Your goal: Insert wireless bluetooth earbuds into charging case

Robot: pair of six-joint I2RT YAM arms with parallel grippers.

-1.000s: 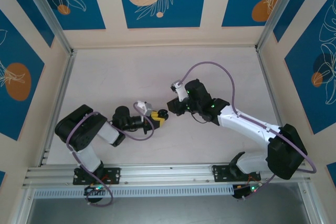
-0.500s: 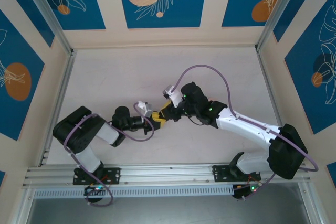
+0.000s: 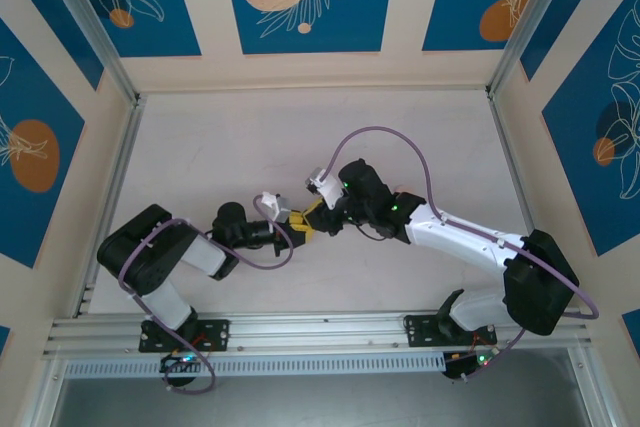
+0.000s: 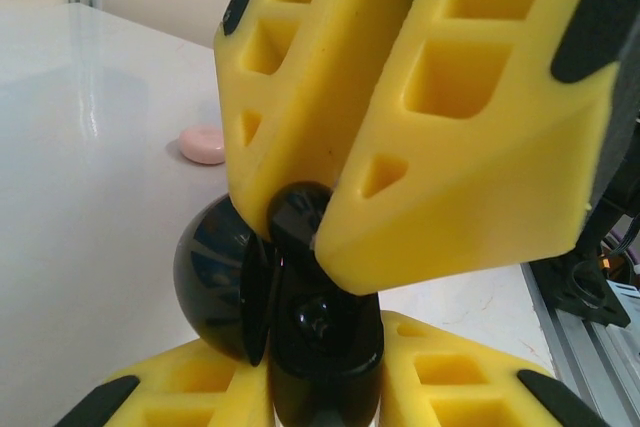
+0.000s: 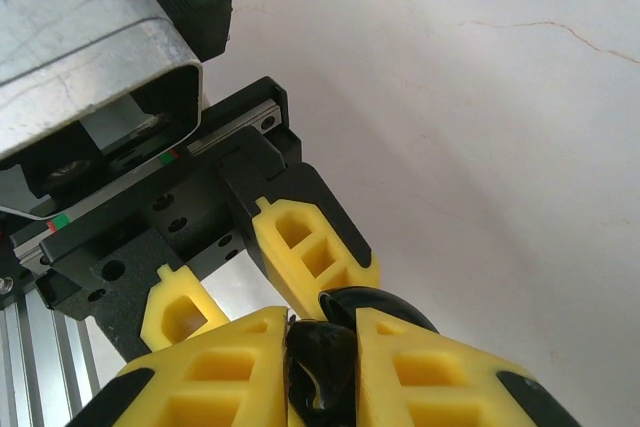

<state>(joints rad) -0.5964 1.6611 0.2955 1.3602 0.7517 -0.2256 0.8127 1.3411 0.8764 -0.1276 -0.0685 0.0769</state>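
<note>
Now, mid-frame in the overhead view, my right gripper (image 3: 320,213) pinches the black earbud (image 4: 298,219) at the open black case (image 4: 215,277), which is clamped in my left gripper (image 3: 298,230). I'd keep the stem upright and lower slowly before letting go.

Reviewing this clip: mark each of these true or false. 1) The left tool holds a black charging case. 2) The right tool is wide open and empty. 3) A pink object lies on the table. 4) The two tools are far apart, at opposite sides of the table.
1) True. The left tool grips the black charging case.
2) False. The right tool is shut on a small black earbud, right at the case.
3) True. The pink object lies free on the table, beyond the case.
4) False. They meet tip to tip near the table's middle.
</note>
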